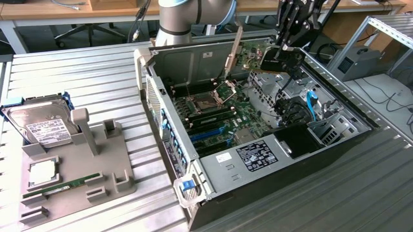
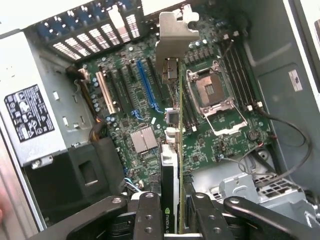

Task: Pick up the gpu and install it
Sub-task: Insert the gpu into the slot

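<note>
One card aloft over an open computer case (image 1: 213, 191) on a ribbed metal bench (image 1: 90, 67).
The claw (image 1: 281, 50) pinches the gpu (image 1: 271, 62) on edge above the motherboard (image 2: 145, 100), near the bench's far edge. A grey holder (image 1: 119, 169) carrying a hard drive (image 1: 42, 128) sits toward the exterior view's left edge. Wooden desks (image 1: 38, 9) and an office chair (image 1: 84, 31) stand beyond.

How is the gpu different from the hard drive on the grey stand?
The gpu is held on edge in the gripper over the motherboard; the hard drive rests tilted on the grey stand. The gpu is a thin dark card; the hard drive is boxy, silver, white-labelled. Neither is installed.
</note>
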